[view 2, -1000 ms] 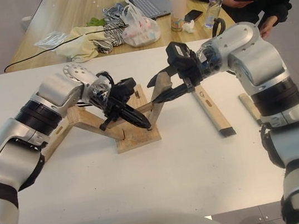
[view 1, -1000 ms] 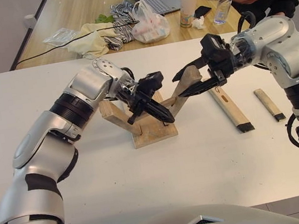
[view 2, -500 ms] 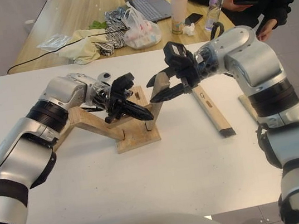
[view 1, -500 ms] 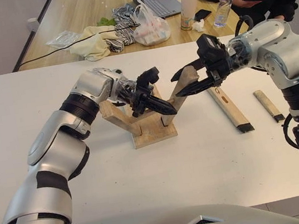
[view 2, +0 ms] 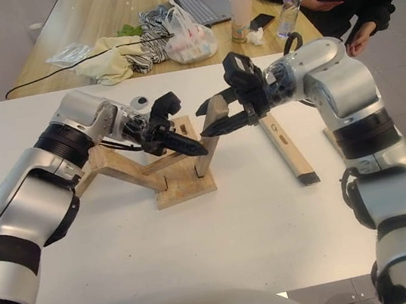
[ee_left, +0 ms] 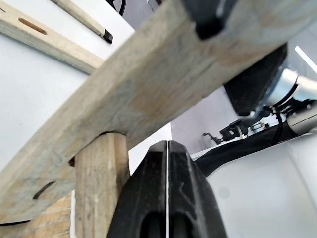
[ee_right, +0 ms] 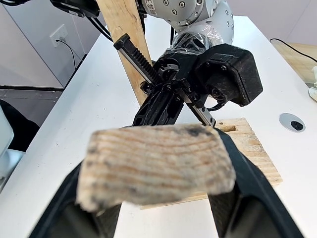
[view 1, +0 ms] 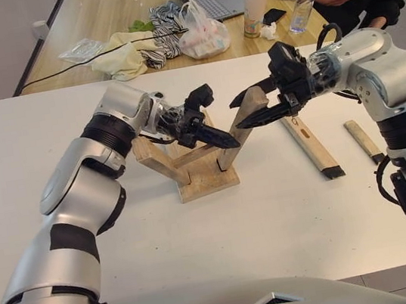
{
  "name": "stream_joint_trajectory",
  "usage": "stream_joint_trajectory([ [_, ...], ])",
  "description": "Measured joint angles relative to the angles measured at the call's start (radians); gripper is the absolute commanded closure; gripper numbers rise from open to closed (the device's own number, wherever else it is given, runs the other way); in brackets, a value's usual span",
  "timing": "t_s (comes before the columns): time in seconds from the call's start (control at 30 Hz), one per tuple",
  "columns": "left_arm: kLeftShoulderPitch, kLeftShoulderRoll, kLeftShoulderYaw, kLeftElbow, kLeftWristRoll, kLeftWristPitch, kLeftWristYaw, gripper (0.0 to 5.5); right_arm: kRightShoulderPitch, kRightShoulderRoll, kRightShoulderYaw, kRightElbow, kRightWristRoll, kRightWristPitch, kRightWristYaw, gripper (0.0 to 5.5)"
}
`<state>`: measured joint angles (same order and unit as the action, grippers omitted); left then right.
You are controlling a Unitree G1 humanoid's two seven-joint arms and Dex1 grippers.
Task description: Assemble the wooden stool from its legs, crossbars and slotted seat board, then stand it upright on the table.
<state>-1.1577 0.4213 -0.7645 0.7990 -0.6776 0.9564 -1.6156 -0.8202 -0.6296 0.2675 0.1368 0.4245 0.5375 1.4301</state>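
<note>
Currently the slotted seat board (view 1: 211, 181) lies flat on the white table (view 1: 289, 215), about midway between the two arms. Two legs rise from it, both tilted. The left leg (view 1: 157, 161) leans out toward the robot's left and the right leg (view 1: 233, 138) leans toward its right. A crossbar (view 1: 197, 153) runs between them, low over the board. Right gripper (view 1: 240, 116): clamped on the upper end of the right leg, one finger on each side of the wood. The right wrist view shows the end grain seated between the two fingers (ee_right: 242, 178). Left gripper (view 1: 223, 140): its fingers (ee_left: 148, 198) are pressed together with nothing between them, and the tips sit just beside the crossbar, near where it meets the right leg. Whether they touch the wood cannot be told. Loose parts lie flat on the table to the robot's right of the assembly: a long slotted leg (view 1: 311, 147) near the board, and a shorter piece (view 1: 362, 139) farther right, apart from it. Stool not upright: it rests on the seat board, legs up.
</note>
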Motion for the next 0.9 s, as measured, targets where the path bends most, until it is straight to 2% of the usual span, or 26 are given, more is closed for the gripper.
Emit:
stream_joint_trajectory([
  [0.23,-0.082,0.090,-0.208,-0.104,0.076,-0.042,0.000,5.50,0.010,0.131,-0.027,0.012,-0.003,0.030,-0.109,3.47],
  [0.3,-0.092,0.106,-0.238,-0.105,0.078,-0.050,-0.001,5.50,0.017,0.154,-0.033,0.003,-0.003,0.047,-0.143,3.47],
  [0.33,-0.097,0.110,-0.251,-0.105,0.078,-0.058,-0.001,5.50,0.021,0.157,-0.033,-0.008,-0.003,0.057,-0.154,3.09],
  [0.43,-0.082,0.118,-0.289,-0.107,0.089,-0.083,-0.001,5.50,0.057,0.187,-0.035,-0.017,0.019,0.124,-0.157,2.63],
  [0.6,-0.056,0.128,-0.293,-0.151,0.114,-0.153,-0.001,5.50,0.118,0.186,-0.058,-0.092,0.053,0.177,-0.157,1.64],
  [0.7,-0.049,0.125,-0.279,-0.152,0.143,-0.192,-0.001,5.50,0.134,0.183,-0.069,-0.104,0.058,0.175,-0.148,1.59],
  [0.9,-0.025,0.092,-0.176,-0.161,0.232,-0.236,0.000,5.50,0.140,0.145,-0.078,-0.111,0.047,0.135,-0.133,1.59],
])
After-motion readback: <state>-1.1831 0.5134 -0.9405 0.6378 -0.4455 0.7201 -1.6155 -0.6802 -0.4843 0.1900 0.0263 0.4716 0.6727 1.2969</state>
